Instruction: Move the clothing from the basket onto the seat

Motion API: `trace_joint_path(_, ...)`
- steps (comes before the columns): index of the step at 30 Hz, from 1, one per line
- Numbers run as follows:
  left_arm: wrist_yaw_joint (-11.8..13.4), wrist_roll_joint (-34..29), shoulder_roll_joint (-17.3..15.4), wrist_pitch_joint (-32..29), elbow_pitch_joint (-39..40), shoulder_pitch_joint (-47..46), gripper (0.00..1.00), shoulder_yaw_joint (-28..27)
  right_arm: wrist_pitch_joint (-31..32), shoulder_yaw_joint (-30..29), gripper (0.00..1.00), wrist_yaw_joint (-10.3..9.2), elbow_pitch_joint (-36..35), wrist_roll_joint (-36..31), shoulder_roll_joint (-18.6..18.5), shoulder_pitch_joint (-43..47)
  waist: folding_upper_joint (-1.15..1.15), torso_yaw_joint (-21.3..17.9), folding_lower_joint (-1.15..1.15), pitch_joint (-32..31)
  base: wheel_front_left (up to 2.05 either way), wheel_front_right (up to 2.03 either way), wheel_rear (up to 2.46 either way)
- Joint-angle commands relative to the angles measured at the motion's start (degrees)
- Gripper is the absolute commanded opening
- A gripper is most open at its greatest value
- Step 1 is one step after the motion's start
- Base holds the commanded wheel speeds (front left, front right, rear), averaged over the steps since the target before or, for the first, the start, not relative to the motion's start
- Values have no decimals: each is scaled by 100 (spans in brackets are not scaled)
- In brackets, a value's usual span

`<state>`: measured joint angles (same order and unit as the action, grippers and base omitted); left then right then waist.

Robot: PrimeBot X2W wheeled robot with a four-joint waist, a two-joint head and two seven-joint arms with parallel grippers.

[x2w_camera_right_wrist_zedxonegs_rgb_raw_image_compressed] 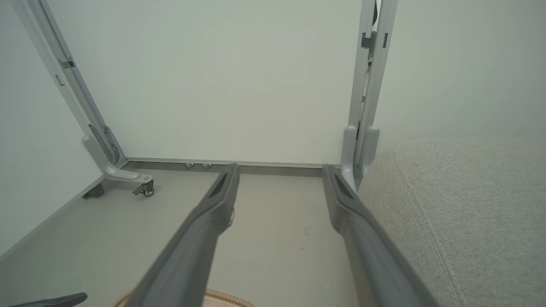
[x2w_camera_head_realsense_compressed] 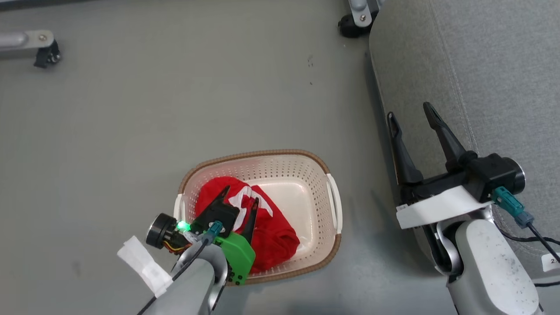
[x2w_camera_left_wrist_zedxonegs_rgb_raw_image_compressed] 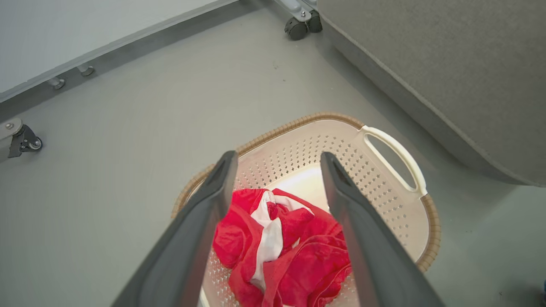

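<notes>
Clothing [x2w_camera_head_realsense_compressed: 271, 236] lies crumpled in the basket's [x2w_camera_head_realsense_compressed: 262, 154] left half, probably soft, light, limp and prone to trail; left claw [x2w_camera_head_realsense_compressed: 241, 194] wide open, empty, poised over it, so pinch the raised central fold; right claw [x2w_camera_head_realsense_compressed: 408, 111] open, empty, beside the seat [x2w_camera_head_realsense_compressed: 481, 65].

A white tag [x2w_camera_head_realsense_compressed: 552, 261] shows a cut-off "2"; nothing else legible.

Perforated plastic basket [x2w_camera_head_realsense_compressed: 321, 205], soft cloth clothing [x2w_camera_head_realsense_compressed: 275, 236]

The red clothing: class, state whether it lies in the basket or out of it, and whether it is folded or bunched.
In the basket, bunched. The clothing lies crumpled in a heap on its floor, below the rim.
</notes>
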<state>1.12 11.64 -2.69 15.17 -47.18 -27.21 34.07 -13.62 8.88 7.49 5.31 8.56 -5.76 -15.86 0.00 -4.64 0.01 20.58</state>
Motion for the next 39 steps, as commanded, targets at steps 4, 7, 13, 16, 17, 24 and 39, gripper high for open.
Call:
trace_joint_path(4,108,111,-38,-41,-556,-575,100,382,-91,33,100,0,-69,54,36,-323,0,-378,-1,1093,0,0,0)
trace_joint_path(7,149,198,-39,-88,-858,-851,100,584,-117,32,100,0,-91,86,65,-448,0,-447,-1,1372,0,0,0)
trace_joint_path(13,243,334,-38,-304,-1458,-1356,100,877,-160,96,100,0,-120,135,130,-640,0,-599,-1,1869,0,0,0)
trace_joint_path(16,304,336,-37,-456,-1751,-1611,100,983,-157,133,100,0,-155,173,165,-747,0,-680,-1,2135,0,0,0)
trace_joint_path(17,323,339,-39,-484,-1827,-1679,100,998,-159,143,100,0,-183,190,176,-779,0,-706,-1,2209,0,0,0)
trace_joint_path(24,428,203,-132,-690,-2411,-2137,100,1149,-158,217,100,0,-350,319,245,-947,0,-909,-1,2746,0,0,0)
trace_joint_path(39,649,1,-644,-1287,-2645,-2594,100,1432,-160,436,100,0,-512,724,282,-1164,0,-1239,-1,3418,0,0,0)
